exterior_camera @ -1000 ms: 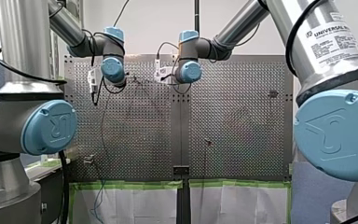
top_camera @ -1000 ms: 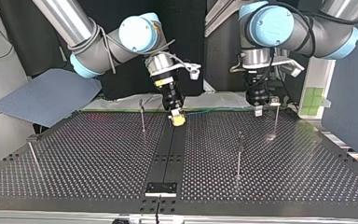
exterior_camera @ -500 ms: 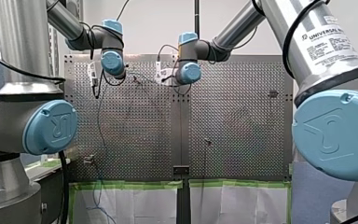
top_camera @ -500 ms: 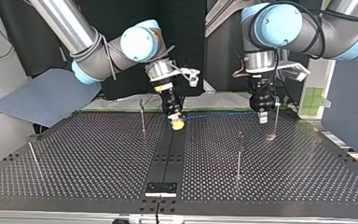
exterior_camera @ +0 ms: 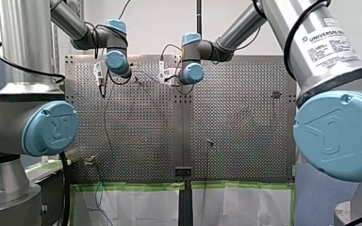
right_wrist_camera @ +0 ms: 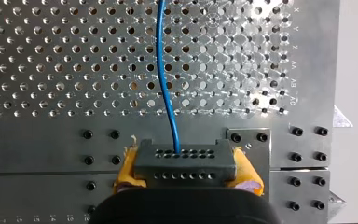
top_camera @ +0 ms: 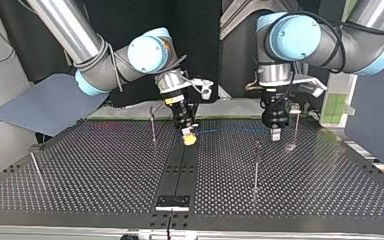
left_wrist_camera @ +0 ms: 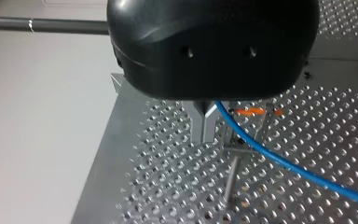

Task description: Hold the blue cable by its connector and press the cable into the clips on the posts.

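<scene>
- My right gripper (right_wrist_camera: 182, 169) is clamped on the grey multi-hole connector block (right_wrist_camera: 182, 156), one yellow pad on each end of it. The holding part of the task looks done.
- The thin blue cable (right_wrist_camera: 164, 70) leaves the connector's middle hole and runs out over the perforated metal surface (top_camera: 105, 175).
- In the top view the cable spans, slightly wavy, from the connector to my left gripper (left_wrist_camera: 205, 122), at the far edge of the surface.
- My left gripper's metal fingers are pinched close together on the cable, which comes out between them and trails away over the holes.
- The thin metal post with a clip on top (top_camera: 296, 125) stands just beside my left gripper. In the left wrist view the cable crosses near its clip, but I cannot tell whether it is seated.
- The middle post (top_camera: 256, 162), the post near the connector (top_camera: 152, 125) and the outer post (top_camera: 34, 167) carry no cable.
- Judgement: early stage. At most the first clip is being worked, and the other posts remain.
</scene>
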You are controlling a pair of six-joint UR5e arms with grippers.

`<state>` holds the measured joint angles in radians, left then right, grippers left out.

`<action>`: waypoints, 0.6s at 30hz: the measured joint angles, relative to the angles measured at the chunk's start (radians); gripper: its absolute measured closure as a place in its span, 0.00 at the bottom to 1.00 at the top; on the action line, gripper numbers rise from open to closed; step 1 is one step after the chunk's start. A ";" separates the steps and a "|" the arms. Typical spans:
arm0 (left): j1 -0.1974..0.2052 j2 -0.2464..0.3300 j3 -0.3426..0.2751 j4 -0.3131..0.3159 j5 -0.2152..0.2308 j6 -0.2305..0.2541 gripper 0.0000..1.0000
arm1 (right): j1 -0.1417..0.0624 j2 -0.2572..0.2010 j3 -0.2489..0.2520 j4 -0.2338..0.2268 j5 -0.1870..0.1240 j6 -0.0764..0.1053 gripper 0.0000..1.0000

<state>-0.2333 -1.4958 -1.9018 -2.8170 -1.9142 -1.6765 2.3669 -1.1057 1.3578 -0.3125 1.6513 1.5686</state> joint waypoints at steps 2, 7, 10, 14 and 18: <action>-0.001 -0.013 0.006 -0.004 -0.012 0.006 1.00 | -0.001 0.010 -0.012 0.004 -0.001 0.002 1.00; -0.002 -0.040 0.010 -0.001 -0.022 0.016 1.00 | -0.002 0.029 -0.036 0.008 -0.003 0.008 1.00; 0.001 -0.053 0.011 0.005 -0.020 0.019 1.00 | -0.002 0.042 -0.053 0.013 -0.003 0.011 1.00; 0.003 -0.069 0.015 0.010 -0.017 0.017 1.00 | -0.002 0.053 -0.071 0.021 -0.004 0.012 1.00; 0.005 -0.076 0.016 0.019 -0.015 0.010 1.00 | 0.001 0.057 -0.086 0.025 -0.004 0.012 1.00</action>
<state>-0.2287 -1.5717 -1.8862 -2.7984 -1.9294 -1.6664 2.3680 -1.0482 1.2720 -0.2871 1.6469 1.5803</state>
